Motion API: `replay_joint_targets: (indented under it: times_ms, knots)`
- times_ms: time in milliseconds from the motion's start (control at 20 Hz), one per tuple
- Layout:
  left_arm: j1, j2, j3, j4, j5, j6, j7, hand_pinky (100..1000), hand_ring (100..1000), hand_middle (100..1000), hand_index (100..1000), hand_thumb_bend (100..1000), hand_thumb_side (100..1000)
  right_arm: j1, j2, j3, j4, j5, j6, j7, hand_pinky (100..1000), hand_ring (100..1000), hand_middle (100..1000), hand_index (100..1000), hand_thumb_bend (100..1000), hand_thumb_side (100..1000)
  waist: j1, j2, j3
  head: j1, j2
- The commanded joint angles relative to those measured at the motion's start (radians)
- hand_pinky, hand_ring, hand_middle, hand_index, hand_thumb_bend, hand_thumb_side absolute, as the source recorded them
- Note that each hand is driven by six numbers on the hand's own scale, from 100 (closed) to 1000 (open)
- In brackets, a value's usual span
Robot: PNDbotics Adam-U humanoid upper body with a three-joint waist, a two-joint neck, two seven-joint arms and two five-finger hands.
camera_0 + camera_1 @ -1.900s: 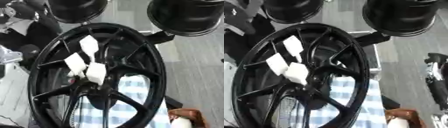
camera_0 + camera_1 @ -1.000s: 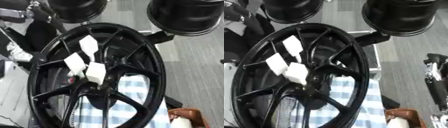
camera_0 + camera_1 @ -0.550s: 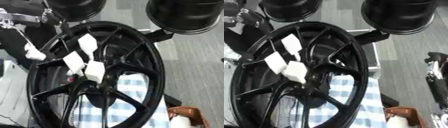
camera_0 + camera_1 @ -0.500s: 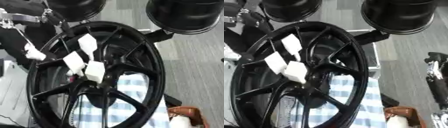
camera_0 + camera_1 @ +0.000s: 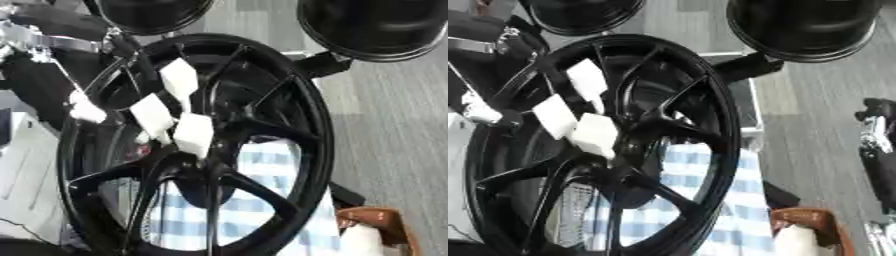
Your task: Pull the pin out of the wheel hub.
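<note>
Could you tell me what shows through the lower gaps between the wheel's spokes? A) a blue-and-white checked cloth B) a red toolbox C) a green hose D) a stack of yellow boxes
A, since a blue-and-white checked cloth shows behind the black wheel through its lower spokes.

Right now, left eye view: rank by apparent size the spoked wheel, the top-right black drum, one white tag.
1. Spoked wheel, spans most of the frame.
2. Top-right black drum, cropped by the edge, so its full size is unsure.
3. White tag, by far the smallest.
</note>
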Motion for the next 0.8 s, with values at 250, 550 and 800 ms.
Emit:
replay_joint_targets:
  times_ms: [250, 550, 800]
  knots:
    - [-0.026, 0.0, -0.017, 0.019, -0.011, -0.19, -0.159, 900, 796, 753, 861, 436, 500, -0.009, -0.001, 0.0, -0.018, -0.01, 0.005, -0.002, 774, 643, 493, 662, 100, 672, -0.002, -0.021, -0.004, 0.013, 0.005]
    - [-0.035, -0.016, -0.039, 0.029, -0.008, -0.207, -0.159, 897, 786, 733, 849, 427, 484, -0.008, 0.003, 0.0, -0.018, -0.013, 0.009, -0.003, 773, 640, 491, 661, 100, 674, -0.002, -0.022, -0.007, 0.022, 0.005]
    - [-0.039, -0.027, -0.051, 0.04, -0.008, -0.216, -0.159, 891, 772, 704, 837, 404, 452, -0.009, 0.005, 0.0, -0.018, -0.016, 0.01, -0.005, 773, 640, 491, 660, 100, 676, -0.003, -0.02, -0.008, 0.024, 0.005]
